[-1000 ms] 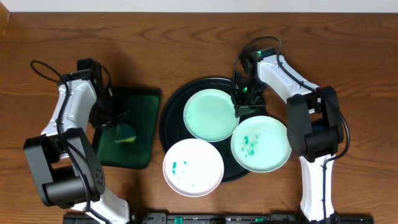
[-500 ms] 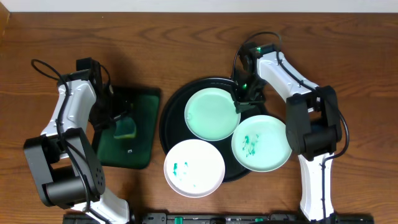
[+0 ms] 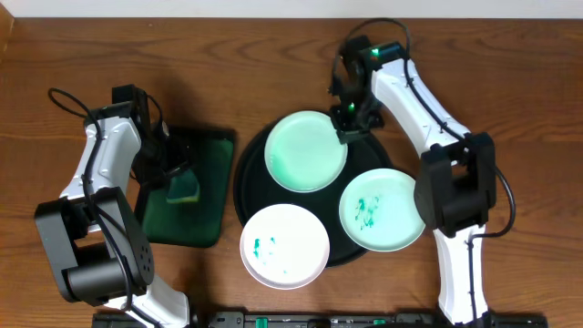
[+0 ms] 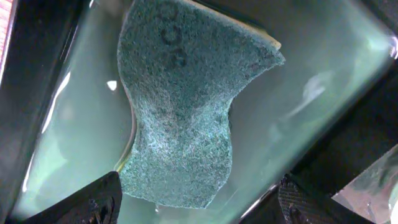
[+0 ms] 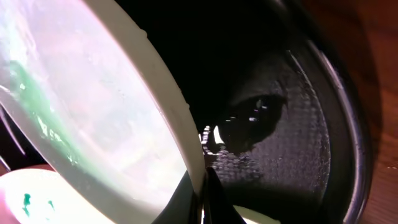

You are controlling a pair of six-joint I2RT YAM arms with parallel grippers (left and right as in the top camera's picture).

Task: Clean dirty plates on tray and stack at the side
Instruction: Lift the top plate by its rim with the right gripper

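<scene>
- Right claw (image 3: 347,128) is clamped shut on the far rim of the plain plate (image 3: 305,151). The wrist view shows the rim pinched right between its fingertips (image 5: 202,196).
- That plate (image 5: 93,106) stretches away from the claw toward the robot and is held up above the black tray (image 3: 250,159). The pinched edge looks raised off the tray floor, with dark tray (image 5: 348,124) showing beneath it.
- From above the gripped plate shows only a faint green smear near its edge, so I'd call it the wiped one, ready to go to the side.
- Nothing is stacked beside the tray yet, and two plates are on it, the third lifted in the right claw.
- Nearer the robot than the right claw, just past the gripped plate, lies the second plate (image 3: 381,210) with teal smears across its middle. It is uncleaned.
- Further toward the robot and across to its left sits the third plate (image 3: 283,244) with small teal specks. It overhangs the tray's near rim and is also uncleaned.
- Left claw (image 3: 173,169) is well apart from all this, over the green rectangular tray (image 3: 196,228). Its jaws stand wide (image 4: 202,202) and grip nothing.
- Directly under that claw the sponge (image 4: 186,106) lies loose on the green tray.
- My tally is one plate wiped but not placed, two left to scrub, and the whole stack left to build.
</scene>
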